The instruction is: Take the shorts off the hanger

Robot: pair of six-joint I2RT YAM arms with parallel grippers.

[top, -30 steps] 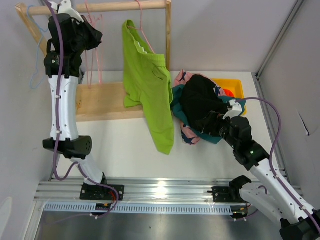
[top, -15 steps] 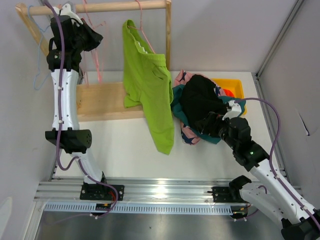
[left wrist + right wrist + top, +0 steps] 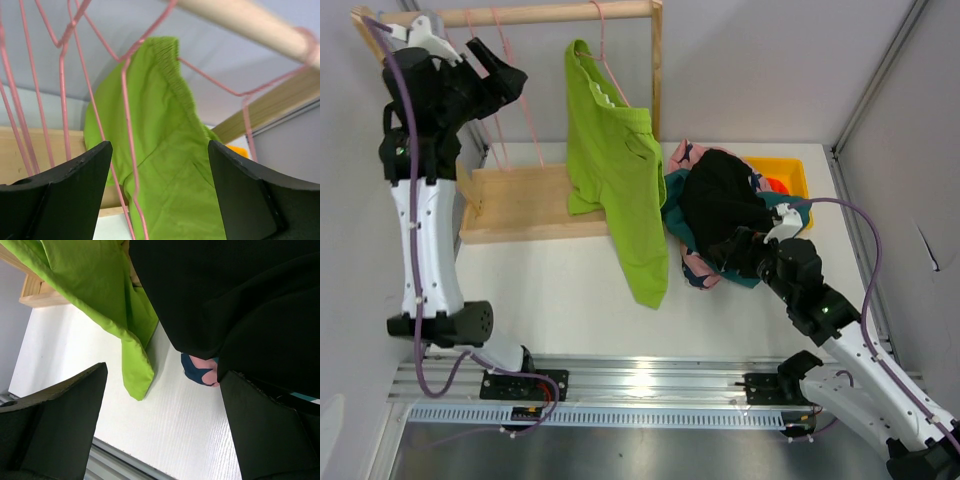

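Note:
The lime green shorts (image 3: pixel 615 180) hang by the waistband from a pink hanger (image 3: pixel 608 75) on the wooden rail (image 3: pixel 560 13). In the left wrist view the same lime shorts (image 3: pixel 172 170) fill the space beyond my open left gripper (image 3: pixel 157 147), with thin pink hanger wires (image 3: pixel 125 125) in front of it. My left gripper (image 3: pixel 495 62) is up by the rail, left of the shorts, holding nothing. Black shorts (image 3: pixel 720 205) top a pile with pink-and-navy (image 3: pixel 692 268) and teal (image 3: pixel 758 272) ones. My right gripper (image 3: pixel 735 250) stands open at the pile's near edge, empty (image 3: pixel 162 372).
Empty pink hangers (image 3: pixel 515 100) hang beside my left gripper. The rack's wooden base (image 3: pixel 520 205) lies below. A yellow bin (image 3: pixel 792 172) with something orange (image 3: pixel 775 185) sits behind the pile. Grey walls close both sides, and a metal rail (image 3: pixel 640 385) runs along the near edge.
My left gripper has opened and its arm has swung left, away from the lime shorts. The empty pink hangers have swung over. The right arm has barely moved.

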